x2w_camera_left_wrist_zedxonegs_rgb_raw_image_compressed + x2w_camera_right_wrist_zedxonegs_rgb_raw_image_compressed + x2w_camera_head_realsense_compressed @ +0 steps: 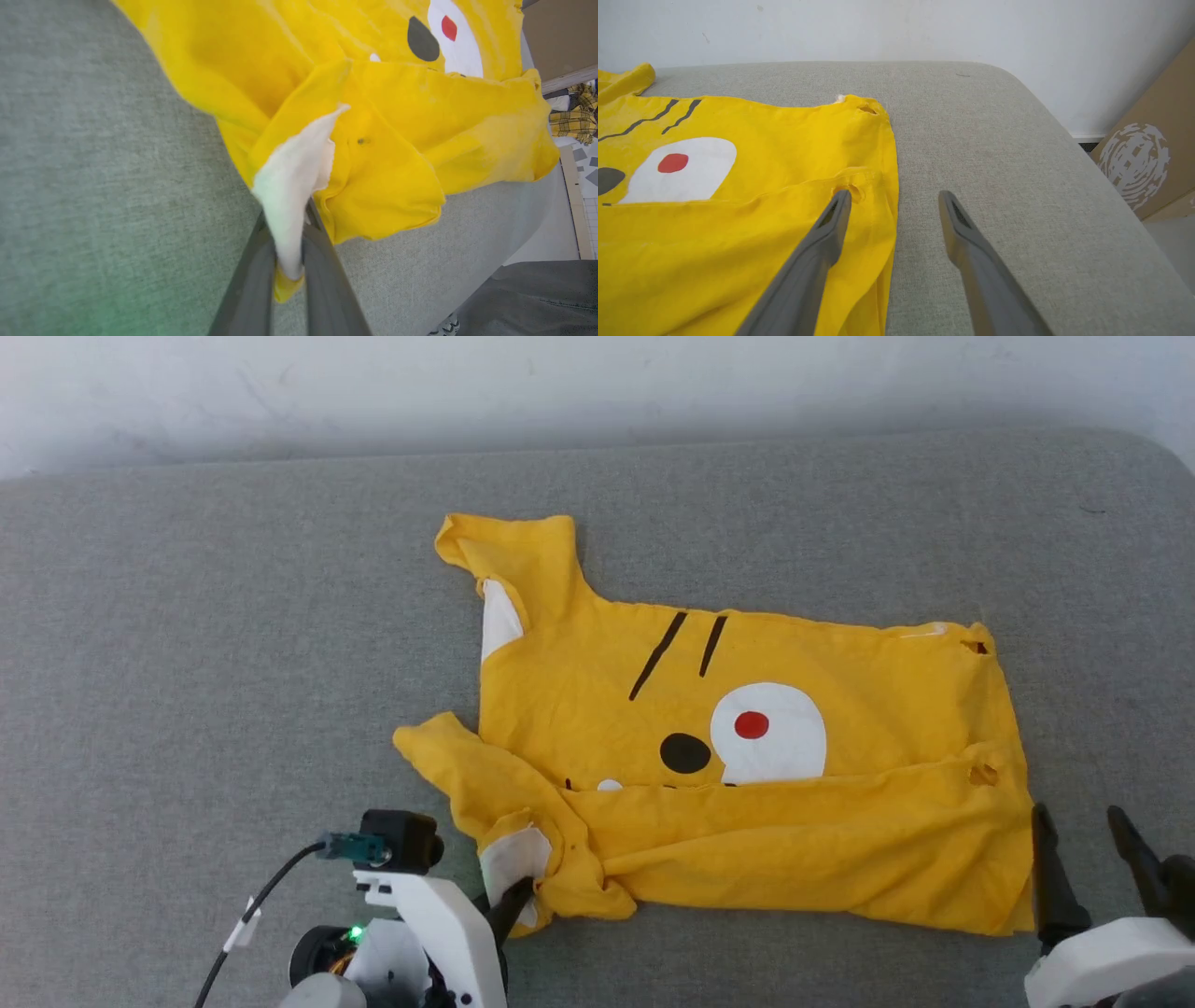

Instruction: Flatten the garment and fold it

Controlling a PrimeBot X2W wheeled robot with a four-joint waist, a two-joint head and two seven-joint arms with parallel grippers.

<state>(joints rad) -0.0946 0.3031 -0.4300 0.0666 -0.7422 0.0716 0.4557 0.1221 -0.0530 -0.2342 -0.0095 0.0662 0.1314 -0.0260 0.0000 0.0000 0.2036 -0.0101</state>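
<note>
Shirt point(747, 793) lies mid-pad point(187, 709), sideways, sleeves to the left. Near long edge is already folded up over the lower print, but it's wrinkled, the near sleeve is bunched and the far sleeve sticks out. I'd say about a third done: sleeves and cross folds left. Left gripper point(287, 219) pinches the near sleeve's white patch point(294, 182). Right gripper point(894, 198) gapes wide by the hem corner, gripping nothing. Fold hides half the face; left fingertips are partly buried in cloth.
</note>
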